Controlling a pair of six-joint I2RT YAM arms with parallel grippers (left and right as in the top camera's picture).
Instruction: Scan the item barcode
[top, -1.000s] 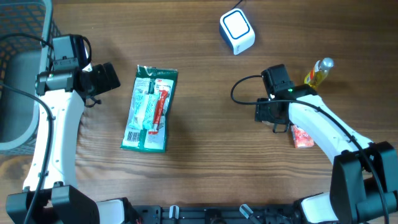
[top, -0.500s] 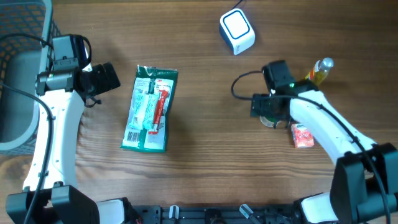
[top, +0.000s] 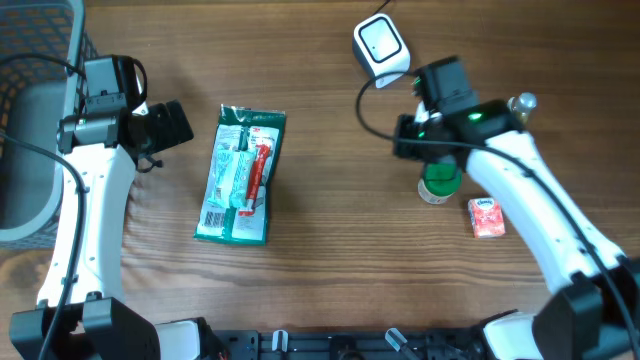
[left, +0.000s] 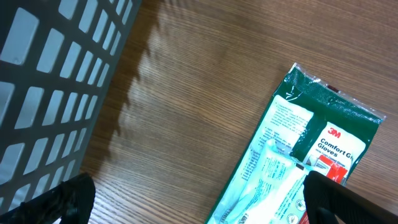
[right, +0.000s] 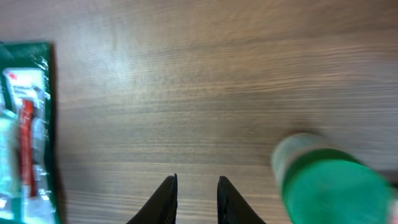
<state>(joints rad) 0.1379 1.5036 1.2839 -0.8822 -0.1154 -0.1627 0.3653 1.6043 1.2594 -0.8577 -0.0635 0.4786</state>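
Right end effector (right: 196, 182) raised, pointing tableward, beside green bottle (right: 329, 186)

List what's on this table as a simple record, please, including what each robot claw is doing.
Left gripper: open wide, empty, over the wooden table beside the green plastic glove packet
Right gripper: jaws nearly closed, nothing between them
Scanner: white cube-shaped scanner, at the far edge
Other items: green-lidded round container; small pink packet; yellow bottle; grey mesh basket
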